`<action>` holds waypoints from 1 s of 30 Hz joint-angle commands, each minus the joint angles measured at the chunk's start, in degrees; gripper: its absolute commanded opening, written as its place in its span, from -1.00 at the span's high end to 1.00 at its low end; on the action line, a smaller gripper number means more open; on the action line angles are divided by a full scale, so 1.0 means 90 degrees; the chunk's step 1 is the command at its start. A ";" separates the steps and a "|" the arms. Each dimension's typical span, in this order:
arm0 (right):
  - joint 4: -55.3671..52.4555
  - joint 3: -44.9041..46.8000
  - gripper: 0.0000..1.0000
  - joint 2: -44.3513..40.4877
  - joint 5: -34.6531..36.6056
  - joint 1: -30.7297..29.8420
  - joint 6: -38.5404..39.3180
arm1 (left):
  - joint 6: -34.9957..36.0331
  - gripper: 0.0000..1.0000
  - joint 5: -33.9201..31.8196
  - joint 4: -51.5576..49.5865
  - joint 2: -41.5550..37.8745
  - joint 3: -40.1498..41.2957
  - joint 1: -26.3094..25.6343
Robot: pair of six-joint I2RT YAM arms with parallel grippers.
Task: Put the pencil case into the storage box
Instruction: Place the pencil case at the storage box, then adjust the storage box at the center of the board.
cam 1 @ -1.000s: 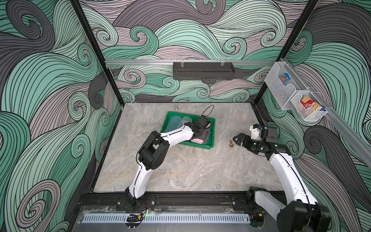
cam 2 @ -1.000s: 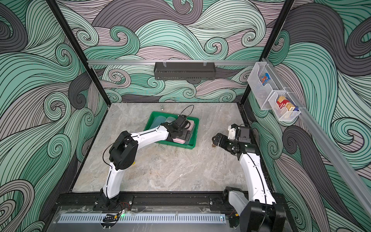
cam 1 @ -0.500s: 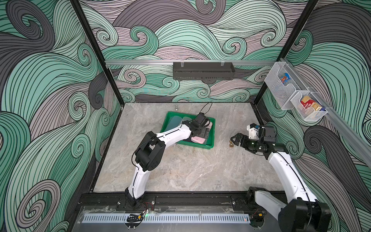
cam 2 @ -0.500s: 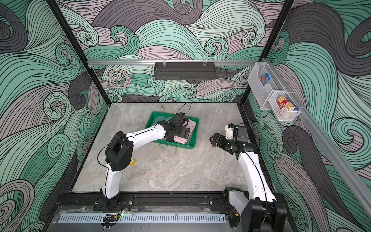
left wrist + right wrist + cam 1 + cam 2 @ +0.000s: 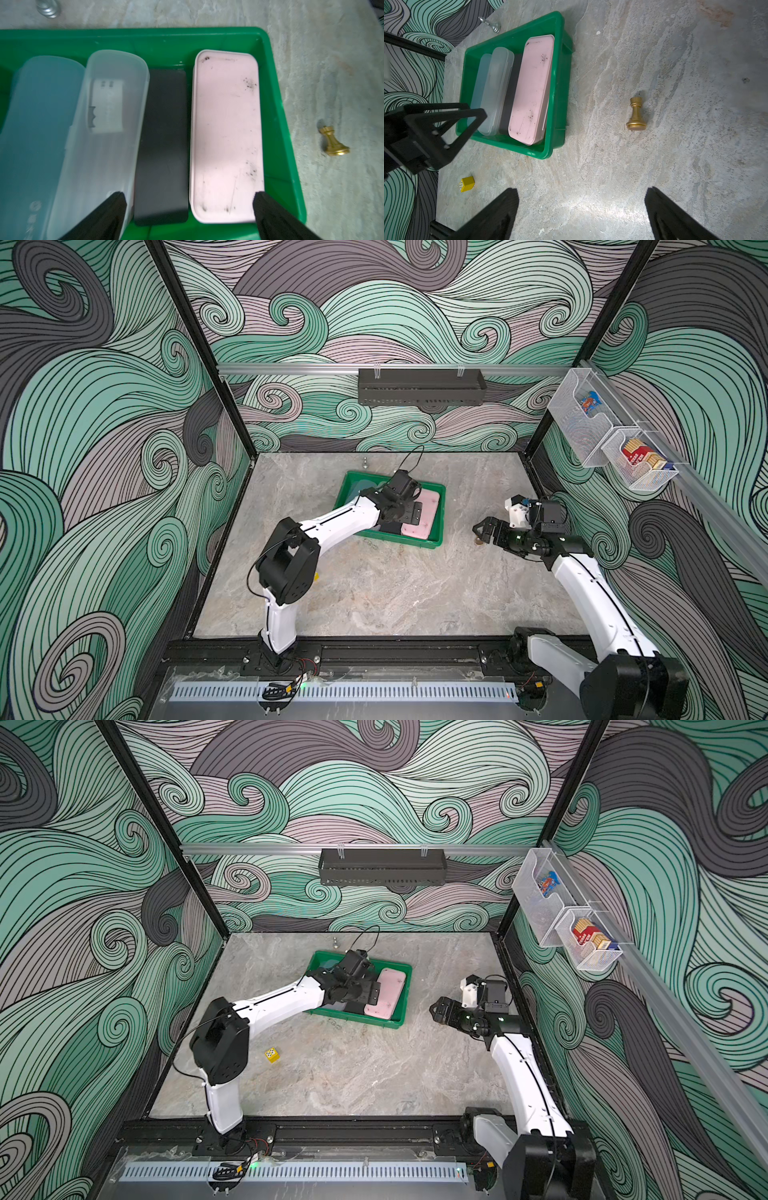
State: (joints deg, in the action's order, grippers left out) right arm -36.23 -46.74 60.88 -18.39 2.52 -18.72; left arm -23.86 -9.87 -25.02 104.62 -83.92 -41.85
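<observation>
The green storage box (image 5: pixel 441 514) (image 5: pixel 407 996) (image 5: pixel 278 104) (image 5: pixel 560 83) sits at the back middle of the table. Several pencil cases lie in it side by side: a pink one (image 5: pixel 226 133) (image 5: pixel 531 89), a black one (image 5: pixel 164 149), a frosted clear one (image 5: pixel 108 135) and a translucent blue one (image 5: pixel 39 128). My left gripper (image 5: pixel 405 519) (image 5: pixel 365 999) (image 5: pixel 189 196) hovers open over the black and pink cases and holds nothing. My right gripper (image 5: pixel 484 529) (image 5: pixel 440 1009) (image 5: pixel 581 191) stands open and empty over bare table to the right of the box.
A gold chess piece (image 5: pixel 636 116) (image 5: pixel 333 143) stands on the table between the box and my right gripper. A silver chess piece (image 5: pixel 365 463) (image 5: pixel 492 25) stands behind the box. A yellow die (image 5: pixel 272 1055) (image 5: pixel 466 184) lies near the left arm's elbow.
My left gripper has shifted slightly leftward over the box, staying open. The right gripper has edged a little to the left, also open.
</observation>
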 commanded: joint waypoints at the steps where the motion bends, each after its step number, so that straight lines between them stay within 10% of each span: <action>1: 0.0049 0.0086 -0.99 0.0046 0.0090 -0.0150 0.0078 | -0.0081 -0.97 0.0016 0.0425 -0.0769 0.0409 0.0287; 16: 0.0072 -0.0843 -0.99 0.1864 0.0893 -0.1233 0.0399 | 0.0017 -0.97 0.0605 -0.0310 -0.1468 0.1633 0.2762; 30: 0.0136 -0.2598 -0.98 0.4140 0.0950 -0.1397 0.0466 | -0.0231 -0.97 0.2265 0.0645 -0.0667 0.2019 0.3058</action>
State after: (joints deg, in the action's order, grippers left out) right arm -34.96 -68.58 97.45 -9.91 -9.74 -14.92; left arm -24.73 4.99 -23.03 97.86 -66.87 -14.74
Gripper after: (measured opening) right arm 0.992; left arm 0.987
